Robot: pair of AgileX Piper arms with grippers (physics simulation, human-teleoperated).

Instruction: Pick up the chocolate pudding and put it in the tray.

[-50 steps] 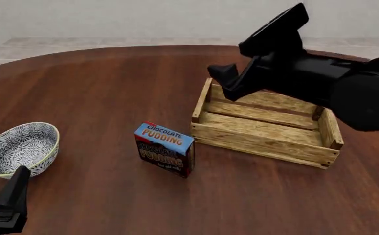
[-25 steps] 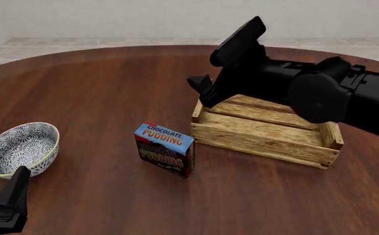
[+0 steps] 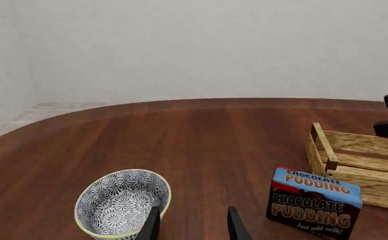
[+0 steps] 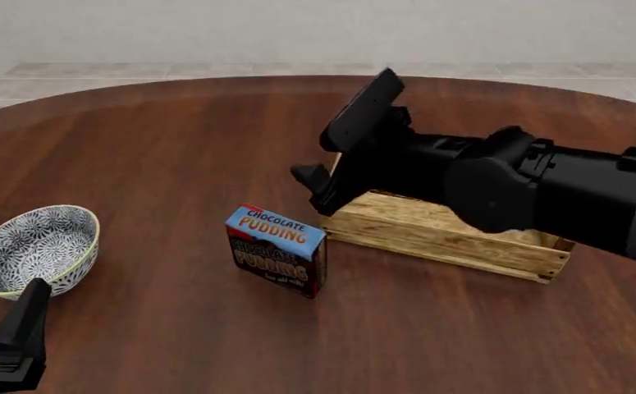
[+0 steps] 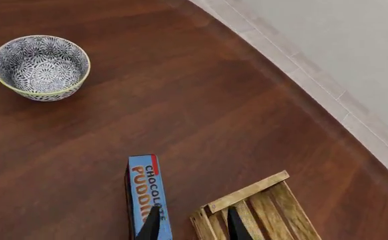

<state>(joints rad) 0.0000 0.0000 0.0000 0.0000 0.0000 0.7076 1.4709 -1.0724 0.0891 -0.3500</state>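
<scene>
The chocolate pudding point(image 4: 276, 250) stands upright on the table just left of the tray point(image 4: 449, 234), blue top up. It also shows in the left wrist view point(image 3: 314, 202) and the right wrist view point(image 5: 147, 197). My right arm covers most of the tray. My right gripper point(image 4: 311, 190) hangs open over the tray's left end, above and slightly right of the pudding, with nothing between its fingers point(image 5: 151, 226). The tray's corner point(image 5: 254, 210) lies beside them. My left gripper point(image 4: 16, 341) rests open at the near left, beside the bowl.
A blue-and-white patterned bowl point(image 4: 33, 249) sits at the left, close to my left gripper point(image 3: 192, 227) and also seen from the left wrist point(image 3: 122, 202). The round wooden table's far edge point(image 4: 186, 82) runs behind everything.
My right arm has swung left and down, from above the tray's far side to its left end near the pudding. The left arm, pudding, bowl and tray have not moved.
</scene>
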